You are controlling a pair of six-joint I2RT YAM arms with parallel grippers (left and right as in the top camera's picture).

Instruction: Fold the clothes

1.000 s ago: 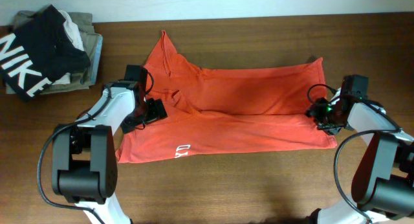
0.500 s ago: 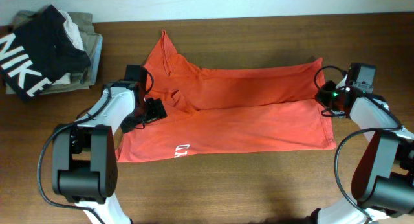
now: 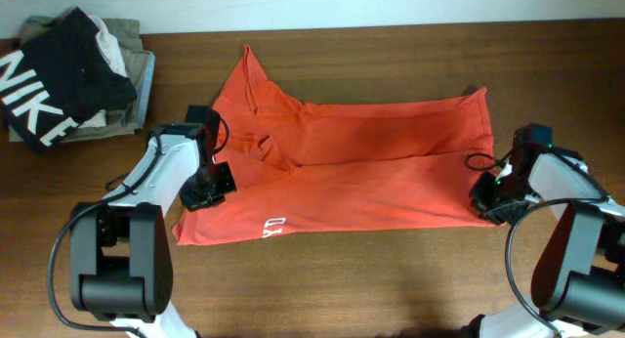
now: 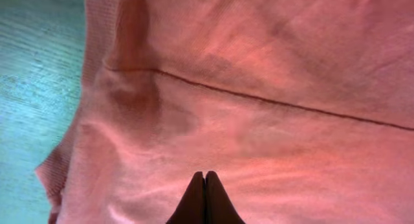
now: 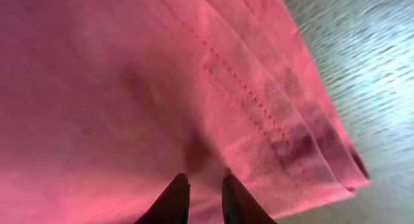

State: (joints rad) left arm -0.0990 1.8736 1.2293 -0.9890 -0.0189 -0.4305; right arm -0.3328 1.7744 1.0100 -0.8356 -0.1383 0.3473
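Plainly, the left hand (image 4: 205,180) has its tips pressed together on the sleeve end of the T-shirt (image 3: 361,167). No cloth shows between them, so a lift could come up empty. The right hand (image 5: 202,184) stands slightly apart over the stacked hem layers at the opposite end. Whether it grips I cannot tell, and it may catch only the top layer. The T-shirt lies spread across the middle of the surface (image 3: 391,289), half doubled lengthwise, and uneven holds would drag it askew.
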